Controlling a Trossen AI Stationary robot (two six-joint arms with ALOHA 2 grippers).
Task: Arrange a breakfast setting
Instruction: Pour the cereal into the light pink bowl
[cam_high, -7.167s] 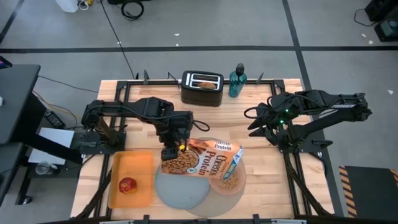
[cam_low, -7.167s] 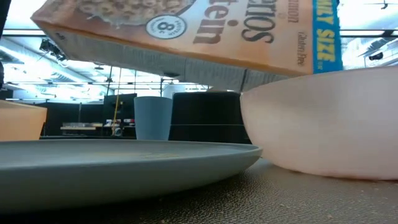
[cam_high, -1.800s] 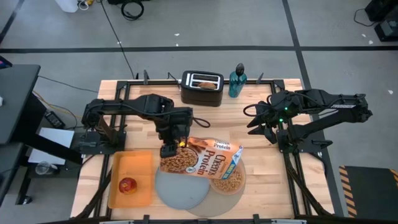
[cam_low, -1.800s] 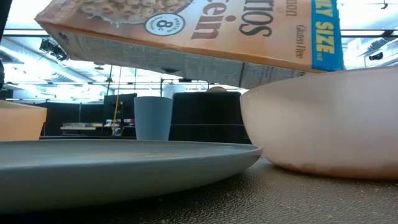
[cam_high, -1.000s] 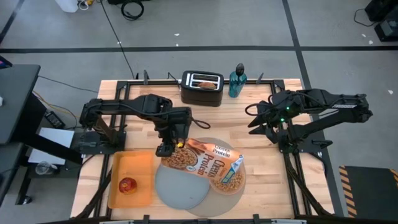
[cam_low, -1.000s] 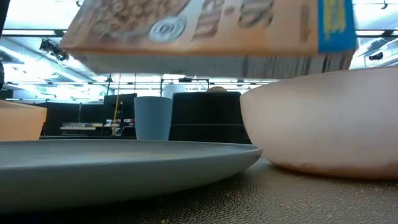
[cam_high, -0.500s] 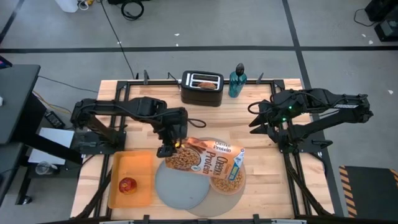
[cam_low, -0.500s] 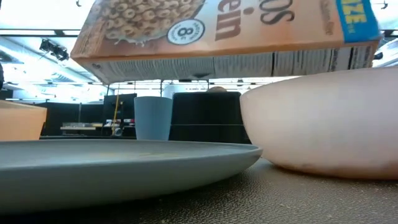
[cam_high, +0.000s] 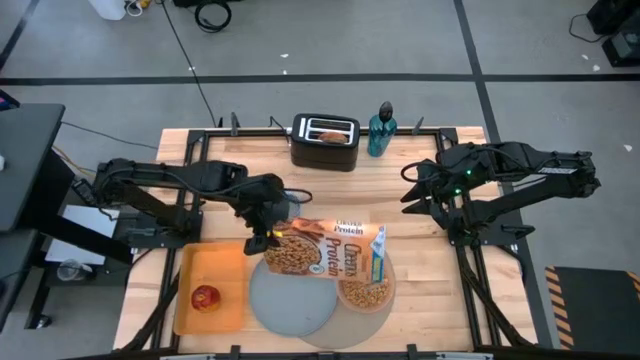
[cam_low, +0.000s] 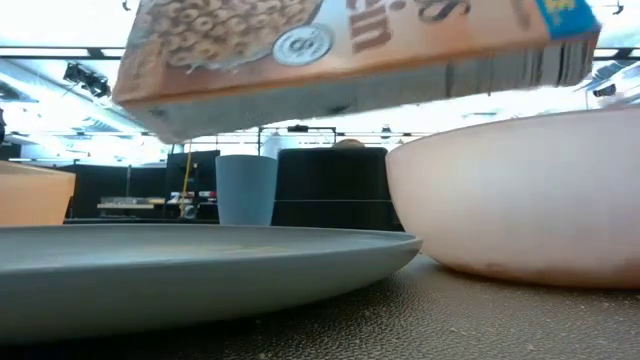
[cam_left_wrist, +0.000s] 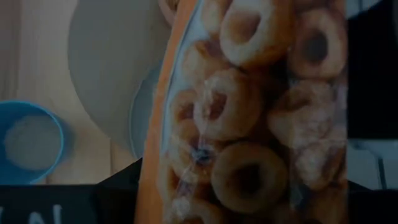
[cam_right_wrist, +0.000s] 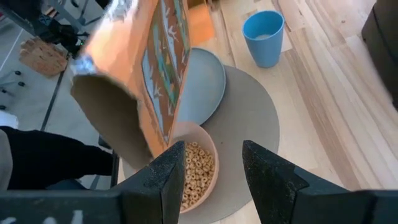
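The left end effector (cam_high: 262, 243) gripped the cereal box (cam_high: 325, 251) — now tipped back from the filled pink bowl (cam_high: 366, 294); right end effector (cam_high: 412, 197) waited open.

The high view looks straight down on the whole pale wooden table (cam_high: 420, 230) and both arms, from well above. The low view sits at table-top height right against the large round grey mat (cam_low: 420, 320), facing level across it into the room, so the blue-grey plate (cam_low: 180, 262) and smaller pink bowl (cam_low: 520, 200) fill it. The left wrist view is pressed close to the orange cardboard cereal box (cam_left_wrist: 249, 118). The right wrist view looks from farther off, down across the table. All four views share the box; the right wrist, high and low views share the bowl.
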